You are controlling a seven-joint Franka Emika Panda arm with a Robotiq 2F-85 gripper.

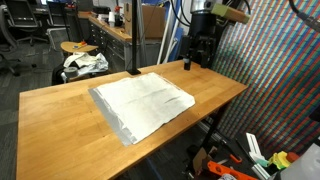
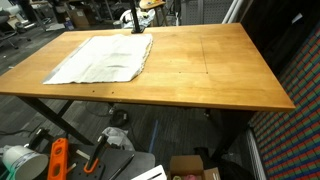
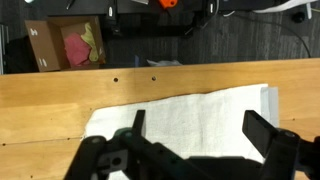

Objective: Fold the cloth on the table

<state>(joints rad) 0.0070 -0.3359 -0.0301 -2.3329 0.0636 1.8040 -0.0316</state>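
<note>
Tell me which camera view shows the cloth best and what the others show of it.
An exterior view: the cloth lies mid-frame, large, its whole outline visible. In an exterior view the cloth is also whole, but smaller and off toward a corner. The wrist view shows only part of it.

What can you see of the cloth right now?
The cloth is white, soft-looking fabric, roughly rectangular, spread flat with light wrinkles on the wooden table. A second layer shows along its edge. It lies toward one end of the tabletop, near the edge. The open fingers hang above it, seemingly not touching.
</note>
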